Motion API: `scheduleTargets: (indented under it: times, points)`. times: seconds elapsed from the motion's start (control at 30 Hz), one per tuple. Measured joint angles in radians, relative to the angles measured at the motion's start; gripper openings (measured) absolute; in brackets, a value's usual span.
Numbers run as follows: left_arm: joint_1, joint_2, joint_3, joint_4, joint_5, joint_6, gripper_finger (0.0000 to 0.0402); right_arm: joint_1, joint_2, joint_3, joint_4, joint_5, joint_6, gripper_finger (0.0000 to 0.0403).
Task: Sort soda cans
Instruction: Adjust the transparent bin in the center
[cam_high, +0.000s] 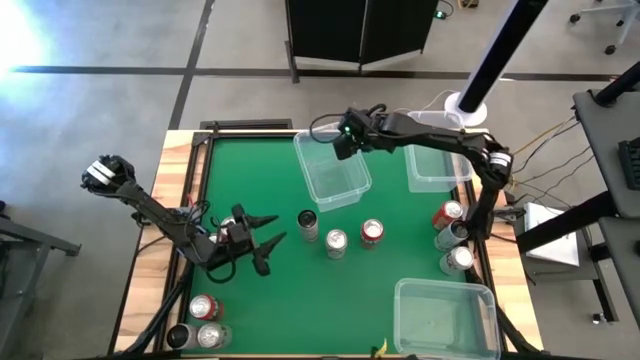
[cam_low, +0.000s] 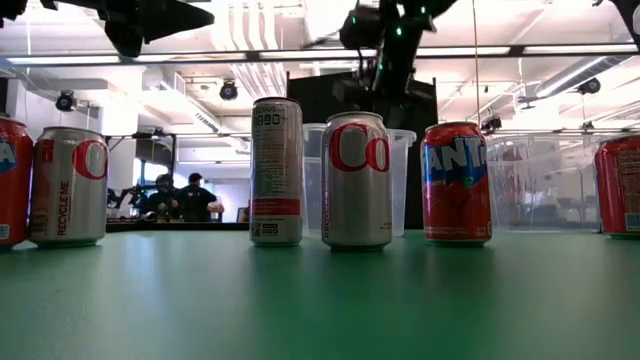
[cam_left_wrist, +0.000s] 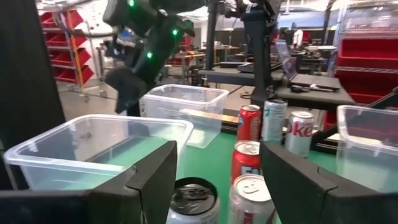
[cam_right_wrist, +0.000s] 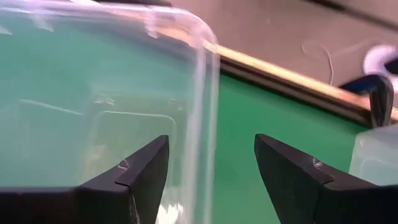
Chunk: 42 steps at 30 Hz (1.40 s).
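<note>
Three soda cans (cam_high: 336, 238) mid-table between left fingers (cam_high: 268, 240), spread, and right fingers (cam_high: 343, 151), spread over bin (cam_high: 335, 185).

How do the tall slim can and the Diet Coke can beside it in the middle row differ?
The slim can is narrower and taller than the Diet Coke can. The slim can is white with small dark print and a red band low down; the Diet Coke can is silver with large red lettering. Both stand upright on the green table, apart.

Green table (cam_high: 270, 300) w/ wood edges: three clear bins (cam_high: 333, 168), soda cans (cam_high: 336, 243) mid, right edge & near-left corner.
</note>
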<state>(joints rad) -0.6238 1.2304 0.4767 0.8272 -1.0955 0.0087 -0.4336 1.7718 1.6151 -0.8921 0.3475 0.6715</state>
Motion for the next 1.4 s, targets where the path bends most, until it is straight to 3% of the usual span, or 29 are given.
scheduleTargets:
  times: [0.27,0.5,0.57,1.4]
  points:
    - [0.007,0.0,0.0,-0.006,-0.03,0.028,0.0212,-0.011,0.06,-0.004,0.003,-0.084,0.018,0.0169]
    - [0.007,-0.018,0.011,-0.005,-0.03,0.045,0.0212,0.006,0.052,-0.011,-0.026,-0.128,0.078,0.0045]
    - [0.005,-0.021,0.017,-0.005,-0.029,0.055,0.0212,0.02,0.044,-0.011,-0.017,-0.128,0.088,0.0025]
    - [0.003,-0.021,0.019,-0.006,-0.025,0.035,0.0212,0.113,0.029,-0.013,-0.174,-0.001,0.489,0.0048]
